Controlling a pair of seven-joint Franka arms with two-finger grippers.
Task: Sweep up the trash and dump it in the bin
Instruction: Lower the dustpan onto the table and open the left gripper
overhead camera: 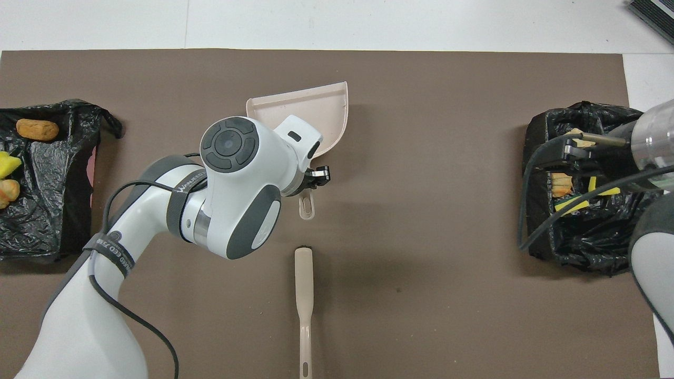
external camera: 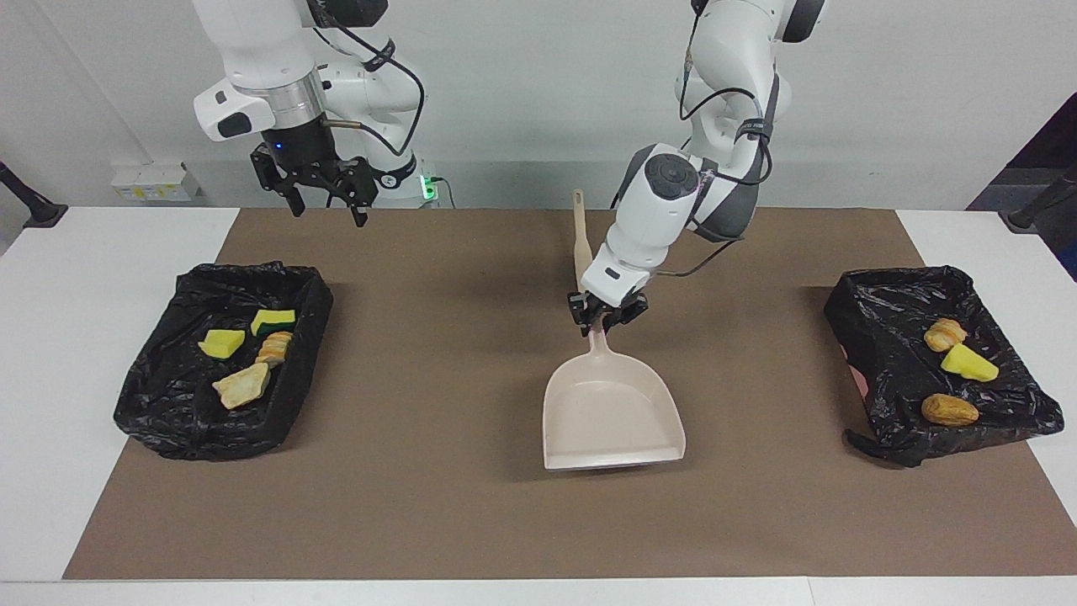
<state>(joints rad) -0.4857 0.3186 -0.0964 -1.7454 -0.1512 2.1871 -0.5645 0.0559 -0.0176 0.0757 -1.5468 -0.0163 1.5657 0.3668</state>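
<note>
- Trash: 7 scraps total. 4 (external camera: pixel 244 349) in the black-lined bin (external camera: pixel 181 421) at the right arm's end of the tabletop, 3 (external camera: pixel 951 370) in the bin (external camera: pixel 883 353) at the left arm's end.
- Mix: yellow sponge wedges, brown rolls, a pale rocky chunk.
- Left hand (external camera: pixel 604 316) clamped on the beige plastic dustpan (external camera: pixel 610 417) handle, mid-mat (brown mat (external camera: pixel 421 505), white tabletop (external camera: pixel 50 404)).
- Right hand (external camera: pixel 324 189) open, high up by the bin at its end.
- 1 brush (overhead camera: pixel 304 295).

dustpan (external camera: pixel 610 417) beige | mat (external camera: pixel 437 505) brown | bin liners (external camera: pixel 181 396) black | sponges (external camera: pixel 969 362) yellow
</note>
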